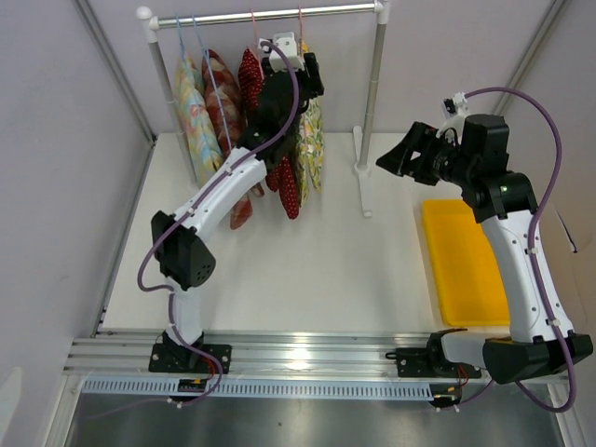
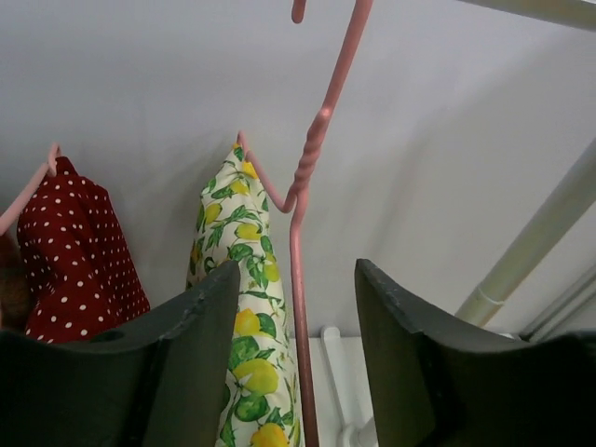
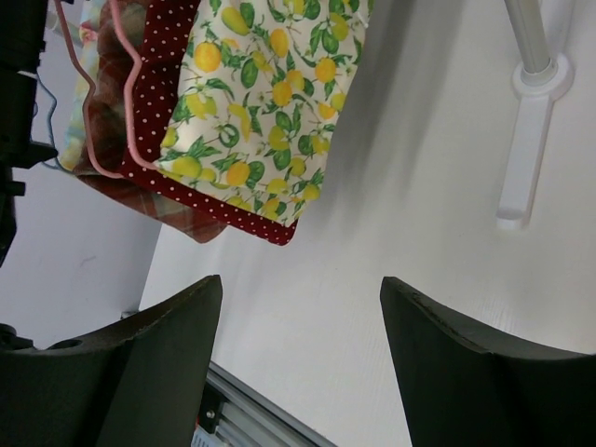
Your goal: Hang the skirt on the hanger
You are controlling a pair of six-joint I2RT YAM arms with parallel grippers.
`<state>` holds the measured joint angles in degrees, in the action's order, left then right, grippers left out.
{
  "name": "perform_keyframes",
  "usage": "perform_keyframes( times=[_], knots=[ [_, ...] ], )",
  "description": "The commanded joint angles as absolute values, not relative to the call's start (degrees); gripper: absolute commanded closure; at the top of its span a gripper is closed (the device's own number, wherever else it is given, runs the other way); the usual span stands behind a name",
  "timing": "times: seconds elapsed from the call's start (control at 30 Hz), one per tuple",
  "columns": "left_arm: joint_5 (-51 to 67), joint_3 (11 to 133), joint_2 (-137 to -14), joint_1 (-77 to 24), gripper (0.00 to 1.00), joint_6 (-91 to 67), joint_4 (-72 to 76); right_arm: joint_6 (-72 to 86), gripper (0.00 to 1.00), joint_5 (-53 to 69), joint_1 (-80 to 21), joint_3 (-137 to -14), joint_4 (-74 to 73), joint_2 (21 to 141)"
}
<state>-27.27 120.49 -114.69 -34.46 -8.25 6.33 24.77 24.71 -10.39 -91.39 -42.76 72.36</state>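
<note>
The left gripper point(image 2: 298, 279) stands spread, and the thin pink hanger point(image 2: 312, 151) passes between its fingers. The skirt point(image 2: 233, 233), white with yellow lemons and green leaves, hangs on this hanger under the far rail point(image 1: 270, 14). Only the left wrist view shows the hanger's twisted neck. The right wrist view shows the skirt's hem, against red dotted cloth point(image 3: 163, 56). The right gripper point(image 3: 300, 289) is spread too and holds nothing.

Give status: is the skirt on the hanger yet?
Done: skirt hangs on the pink hanger, which hangs from the rail. In hand: nothing; left pincer is open around the hanger wire, right pincer open, away. Left: probably just backing the left pincer off.
</note>
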Motion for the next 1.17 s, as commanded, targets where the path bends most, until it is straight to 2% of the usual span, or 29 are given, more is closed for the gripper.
perform_keyframes(
  times=[0.0,0.03,0.17,0.3,0.4,0.43,0.47,0.57,0.6,0.77,1.13],
  knots=[
    [-24.26,118.04,-106.8,-35.24,0.29,-7.12,8.7,24.43,0.24,24.79,-10.28,-90.7,-40.7,70.58],
    [-23.65,117.25,-105.83,-35.77,0.25,-7.12,8.18,24.35,0.23,24.79,-10.11,-90.44,-40.52,70.49],
    [-21.1,113.48,-99.25,-37.26,0.26,-7.82,3.27,24.7,0.22,25.4,-9.41,-88.69,-39.12,69.52],
    [-19.08,108.03,-87.49,-39.11,0.23,-9.49,-5.84,25.22,0.18,25.31,-9.05,-85.7,-37.89,67.16],
    [-17.85,97.43,-79.66,-39.46,0.23,-12.03,-13.06,25.93,0.16,25.14,-8.79,-83.86,-37.27,65.49],
    [-16.88,94.86,-73.63,-39.38,0.22,-13.43,-14.49,25.67,0.15,24.79,-8.79,-83.5,-37.18,64.96],
    [-16.61,87.09,-70.35,-39.38,0.21,-13.97,-15.72,25.32,0.15,24.0,-8.7,-83.06,-37.44,64.43],
    [-15.39,79.21,-57.63,-39.38,0.2,-16.34,-19.77,24.7,0.12,20.49,-8.53,-81.13,-37.88,62.06],
    [-15.12,72.49,-54.61,-39.38,0.2,-17.48,-22.65,24.44,0.11,20.22,-8.61,-79.9,-37.88,61.53],
    [-14.59,63.73,-39.23,-39.46,0.19,-19.25,-32.14,24.08,0.09,18.38,-8.7,-75.86,-38.67,59.42],
    [-10.81,57.57,-29.54,-39.46,0.17,-18.55,-37.53,24.44,0.06,12.75,-8.96,-69.17,-38.93,56.34]
  ],
)
